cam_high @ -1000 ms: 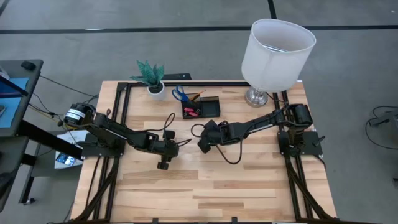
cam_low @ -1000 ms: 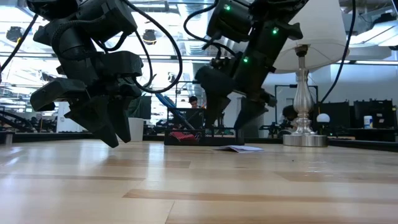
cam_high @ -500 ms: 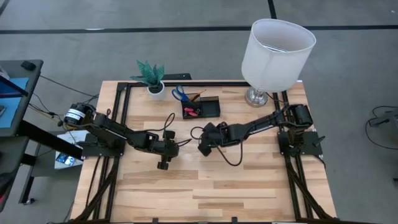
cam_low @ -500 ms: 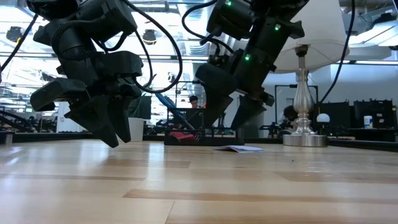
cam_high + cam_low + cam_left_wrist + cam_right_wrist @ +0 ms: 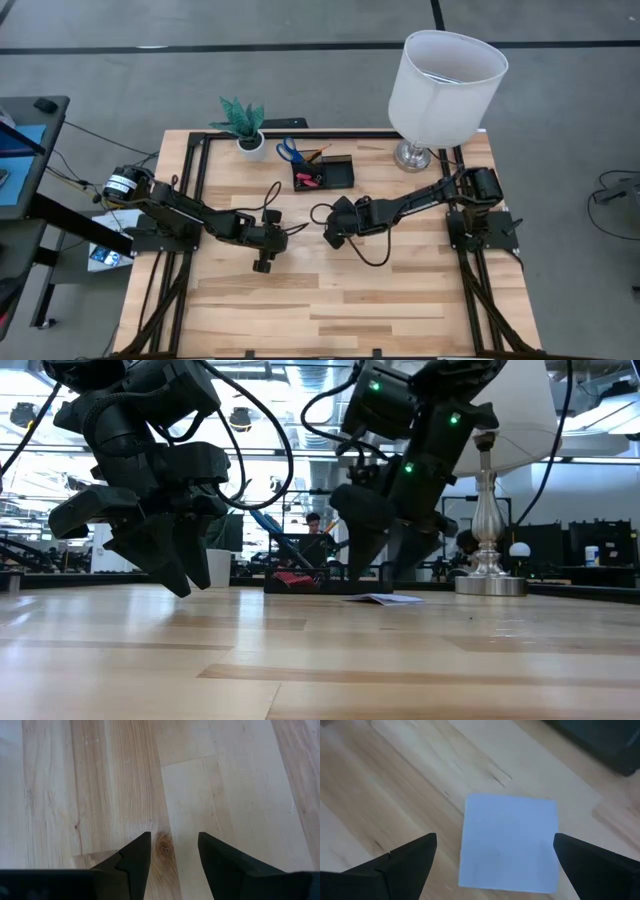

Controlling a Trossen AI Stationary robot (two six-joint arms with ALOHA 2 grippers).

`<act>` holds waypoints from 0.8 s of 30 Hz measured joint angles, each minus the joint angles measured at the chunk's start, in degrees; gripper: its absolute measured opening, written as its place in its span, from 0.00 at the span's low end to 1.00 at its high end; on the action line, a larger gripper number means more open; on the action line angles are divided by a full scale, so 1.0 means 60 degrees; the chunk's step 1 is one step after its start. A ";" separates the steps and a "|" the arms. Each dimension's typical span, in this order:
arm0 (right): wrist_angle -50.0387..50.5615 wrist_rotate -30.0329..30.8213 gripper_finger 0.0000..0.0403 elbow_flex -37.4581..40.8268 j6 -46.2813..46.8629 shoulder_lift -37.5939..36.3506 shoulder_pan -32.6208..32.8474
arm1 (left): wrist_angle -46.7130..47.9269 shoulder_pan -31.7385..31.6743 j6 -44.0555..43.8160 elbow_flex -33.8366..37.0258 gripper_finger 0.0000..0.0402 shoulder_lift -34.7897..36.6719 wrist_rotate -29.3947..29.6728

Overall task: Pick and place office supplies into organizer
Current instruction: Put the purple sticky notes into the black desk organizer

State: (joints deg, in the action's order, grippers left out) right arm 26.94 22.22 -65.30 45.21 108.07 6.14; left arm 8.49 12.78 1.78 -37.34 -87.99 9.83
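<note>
Below right tool (image 5: 492,860), fingers spread, note pad (image 5: 509,842) flat, untouched

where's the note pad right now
The note pad lies flat on the table near its middle, just in front of the organizer, directly under the right tool, which is open.

Grey floor (image 5: 200,70), wooden table (image 5: 330,300), white lamp (image 5: 445,75)

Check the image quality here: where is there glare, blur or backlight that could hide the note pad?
Low view: bright windows behind backlight both arms into dark shapes, and the note pad shows only as a thin pale sliver. Right wrist view: the note pad is evenly lit but slightly soft. Left wrist view: a washed-out patch on the table. High view: even light.
</note>
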 joint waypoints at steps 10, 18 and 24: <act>-0.0117 0.0069 0.99 0.0131 -0.0005 0.0000 -0.0130 | -0.0041 0.0000 -0.0004 0.0000 0.39 0.0000 -0.0001; -0.0423 -0.0001 0.99 0.0137 -0.0039 0.0547 -0.0240 | -0.0067 0.0002 -0.0007 0.0000 0.39 0.0000 -0.0002; -0.1128 0.0314 0.99 -0.0103 -0.0032 0.1595 -0.0210 | -0.0059 0.0017 -0.0011 0.0006 0.39 -0.0047 -0.0092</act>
State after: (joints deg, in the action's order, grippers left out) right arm 20.18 24.10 -65.92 45.02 117.64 4.89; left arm 8.14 12.88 1.72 -37.31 -88.27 9.28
